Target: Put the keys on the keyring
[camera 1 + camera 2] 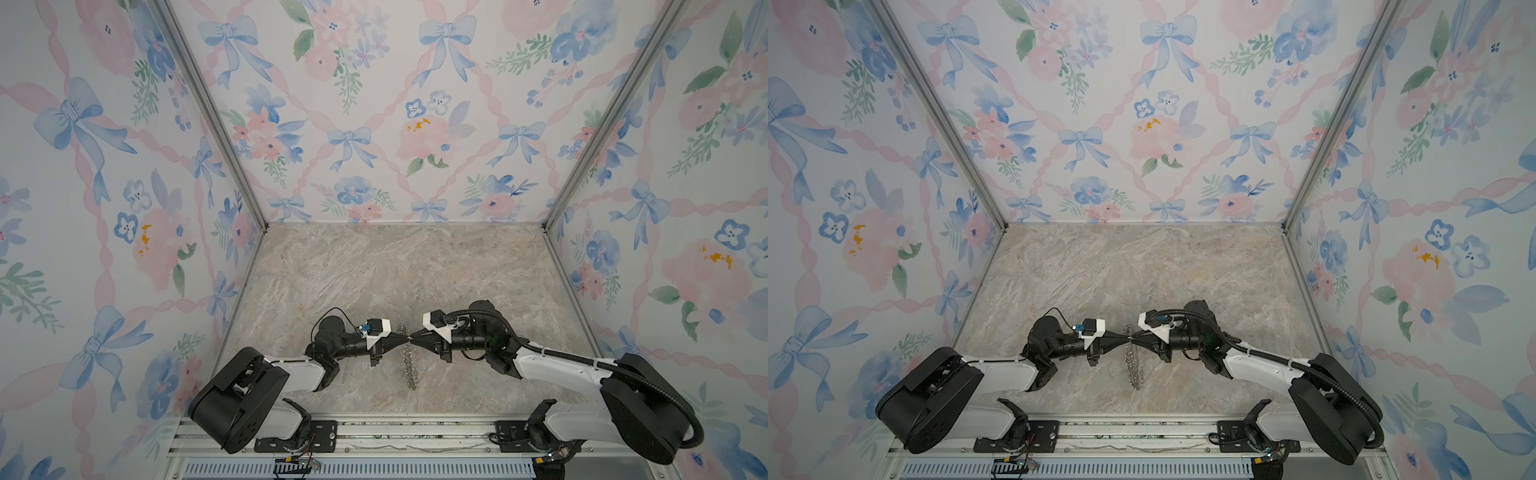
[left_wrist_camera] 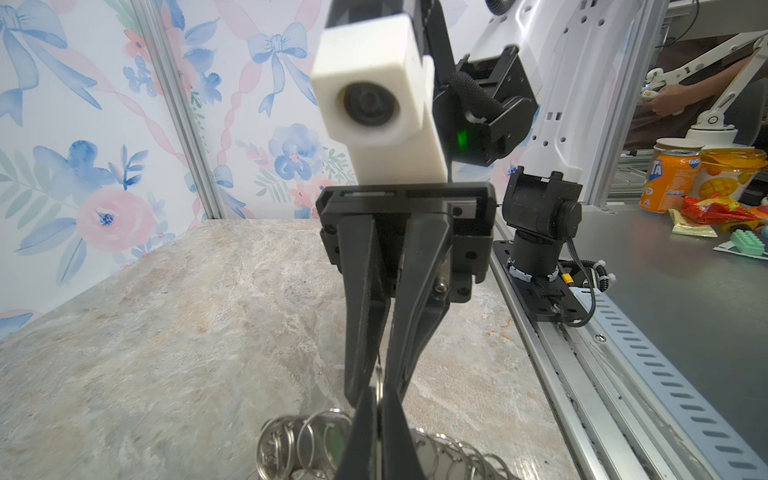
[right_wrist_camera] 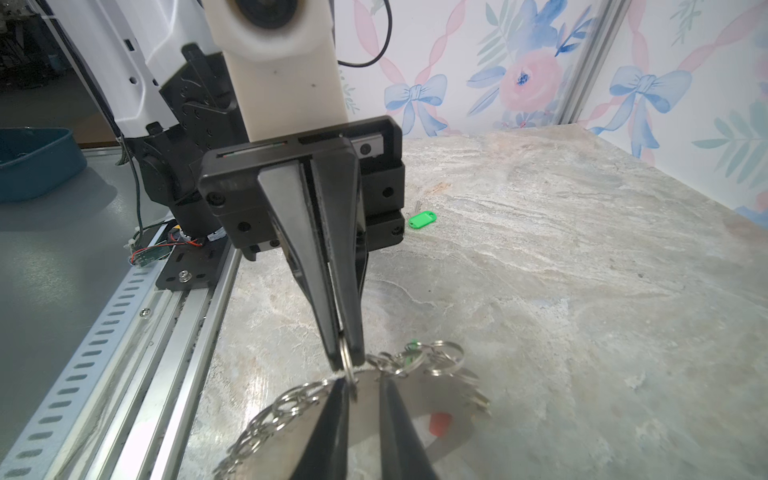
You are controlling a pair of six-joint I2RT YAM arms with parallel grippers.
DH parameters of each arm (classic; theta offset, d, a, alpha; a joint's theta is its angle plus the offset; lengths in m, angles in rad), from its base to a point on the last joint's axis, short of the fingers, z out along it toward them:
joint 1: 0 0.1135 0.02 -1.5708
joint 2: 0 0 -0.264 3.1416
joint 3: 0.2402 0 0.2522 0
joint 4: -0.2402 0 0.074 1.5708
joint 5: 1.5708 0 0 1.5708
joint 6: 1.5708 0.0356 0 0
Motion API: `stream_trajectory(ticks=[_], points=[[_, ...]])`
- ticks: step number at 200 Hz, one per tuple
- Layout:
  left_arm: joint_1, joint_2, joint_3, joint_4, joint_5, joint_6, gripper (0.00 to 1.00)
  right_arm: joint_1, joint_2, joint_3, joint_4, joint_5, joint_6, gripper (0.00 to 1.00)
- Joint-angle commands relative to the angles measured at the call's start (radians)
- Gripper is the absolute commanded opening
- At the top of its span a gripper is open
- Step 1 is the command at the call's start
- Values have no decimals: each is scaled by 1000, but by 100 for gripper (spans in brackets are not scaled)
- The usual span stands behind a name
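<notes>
The keyring [image 1: 408, 368] stands edge-on on the marble top in both top views [image 1: 1133, 370], a grey plate rimmed with silver rings [image 3: 419, 390]. My left gripper [image 1: 405, 339] is shut on one rim ring [image 3: 347, 357]. My right gripper [image 1: 413, 337] meets it tip to tip. Its jaws [image 3: 363, 382] stand narrowly apart, with that ring against one finger [image 3: 332, 415]. A green key [image 3: 422, 219] lies on the table behind the left gripper. A red key [image 3: 438, 424] shows through the plate's hole. A green bit [image 3: 411, 345] sits among the rings.
Floral walls close the cell on three sides, and an aluminium rail [image 1: 415, 432] with both arm bases runs along the front. Outside the cell stand drink cans and snack packs [image 2: 673, 178] and a blue tub [image 3: 33, 162].
</notes>
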Motion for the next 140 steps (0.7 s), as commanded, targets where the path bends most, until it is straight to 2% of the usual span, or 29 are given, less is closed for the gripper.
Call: stream_trajectory(ticks=[1,46,74,83,116,140], points=[[-6,9,-8,55,12,-9,0,7,4,20,2,-34,-8,16],[-12,31,-4,55,17,-4,0,17,-4,35,-13,-35,-11,9],[-12,29,-11,56,1,2,0,26,-29,62,-108,12,-35,2],[-8,23,-16,55,-8,8,0,34,-40,80,-170,54,-54,0],[47,-48,-32,-17,-28,21,18,80,-48,211,-534,239,-150,0],[62,-108,-21,-149,-24,74,22,131,-24,301,-723,350,-211,0]])
